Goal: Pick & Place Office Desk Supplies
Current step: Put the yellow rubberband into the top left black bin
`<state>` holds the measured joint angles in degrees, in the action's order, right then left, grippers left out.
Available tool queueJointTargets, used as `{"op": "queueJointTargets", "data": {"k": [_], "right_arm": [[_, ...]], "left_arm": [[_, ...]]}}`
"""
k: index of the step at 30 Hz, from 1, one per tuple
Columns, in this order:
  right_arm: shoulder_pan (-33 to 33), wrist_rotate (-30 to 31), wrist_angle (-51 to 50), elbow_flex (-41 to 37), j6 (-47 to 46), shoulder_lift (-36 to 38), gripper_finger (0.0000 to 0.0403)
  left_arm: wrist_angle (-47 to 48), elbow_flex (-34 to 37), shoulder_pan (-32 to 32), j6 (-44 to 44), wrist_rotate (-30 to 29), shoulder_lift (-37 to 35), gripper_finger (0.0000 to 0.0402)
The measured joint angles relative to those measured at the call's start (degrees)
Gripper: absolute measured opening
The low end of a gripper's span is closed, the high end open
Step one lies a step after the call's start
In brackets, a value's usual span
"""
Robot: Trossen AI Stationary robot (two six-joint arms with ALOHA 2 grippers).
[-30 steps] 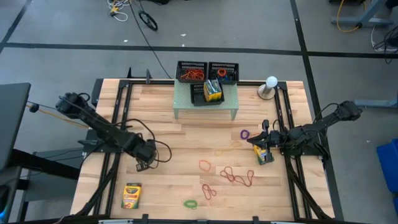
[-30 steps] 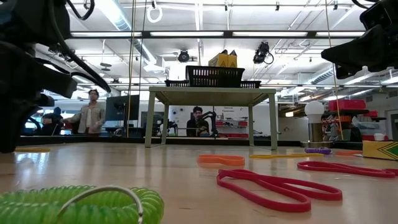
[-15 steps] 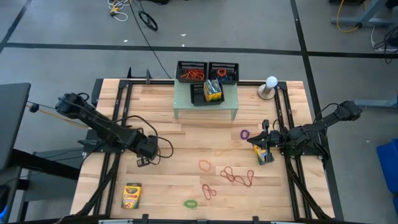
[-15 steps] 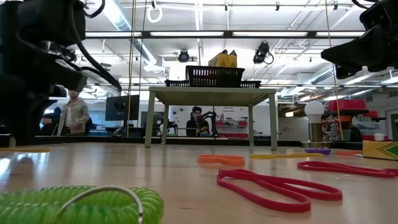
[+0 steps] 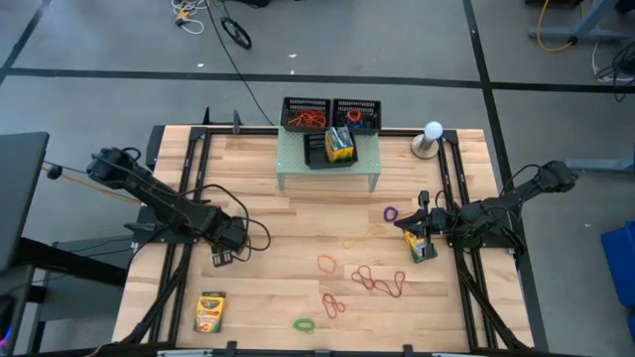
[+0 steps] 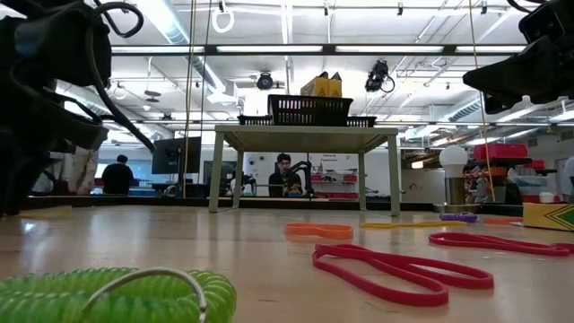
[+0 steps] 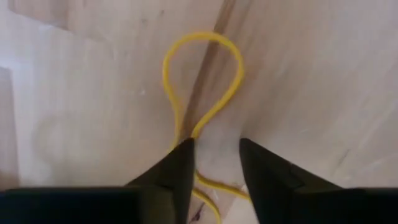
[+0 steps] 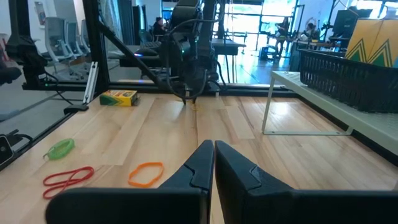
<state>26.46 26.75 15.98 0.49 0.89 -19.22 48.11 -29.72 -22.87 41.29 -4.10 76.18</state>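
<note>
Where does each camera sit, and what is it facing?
High: overhead, straight down on table, both arms.
Low: tabletop height, level across red bands toward riser; arms overhead.
Left wrist: past open left gripper onto yellow band.
Right wrist: past shut right gripper, across table.
Shared: high and right wrist both show left arm.

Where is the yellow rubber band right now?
The yellow rubber band lies flat on the table's left half, directly under the left gripper, its loop showing just past the open fingertips in the left wrist view.

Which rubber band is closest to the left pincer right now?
The yellow band, lying on the table right at the left pincer. The red, orange, green and purple loops all lie farther toward the right arm.
</note>
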Motion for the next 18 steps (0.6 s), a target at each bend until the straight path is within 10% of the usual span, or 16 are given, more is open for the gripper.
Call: {"op": "queueJointTargets", "data": {"k": [7, 18], "right_arm": [[0.0, 0.0, 0.0, 0.0, 0.0, 0.0, 0.0025], [0.0, -0.2, 0.0, 0.0, 0.0, 0.0, 0.0025]], "left_arm": [[-0.4, -0.8, 0.0, -3.0, 1.1, 0.1, 0.0014], [1.4, -10.9, 2.3, -12.1, -7.1, -0.5, 0.0005]]}}
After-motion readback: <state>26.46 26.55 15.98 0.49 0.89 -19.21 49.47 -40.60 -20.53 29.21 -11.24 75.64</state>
